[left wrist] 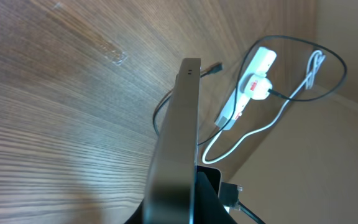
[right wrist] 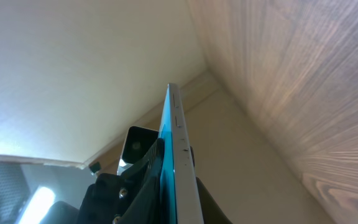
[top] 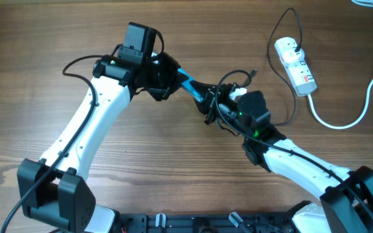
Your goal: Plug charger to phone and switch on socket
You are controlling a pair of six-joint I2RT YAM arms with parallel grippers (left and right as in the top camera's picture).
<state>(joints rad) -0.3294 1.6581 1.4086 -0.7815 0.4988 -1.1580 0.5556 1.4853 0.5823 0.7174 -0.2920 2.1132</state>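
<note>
Overhead view had the phone (top: 190, 84) up off the table (top: 76, 39), standing on its long edge and strung between both arms. Left gripper (top: 167, 77) was pressed together on one end of it, a solid pinch. Right gripper (top: 212, 107) sat at the other end, with the phone's edge running up through its jaws in the right wrist view, but honestly I couldn't tell if it was clamping or slack. The charger (left wrist: 258, 87) was plugged into the socket (top: 298, 68) off to the right, well apart from the phone. Its connector tip (left wrist: 215, 67) looked to be lying loose on the wood beyond the phone, in nobody's grip.

What worried me: if only one claw really had it, the phone could pivot or slip and smack the table. Both claws were also busy with the phone, so nothing was free to fetch the tip. And the charger's lead ran close by the right gripper, so a careless swing could snag it and drag the socket.
</note>
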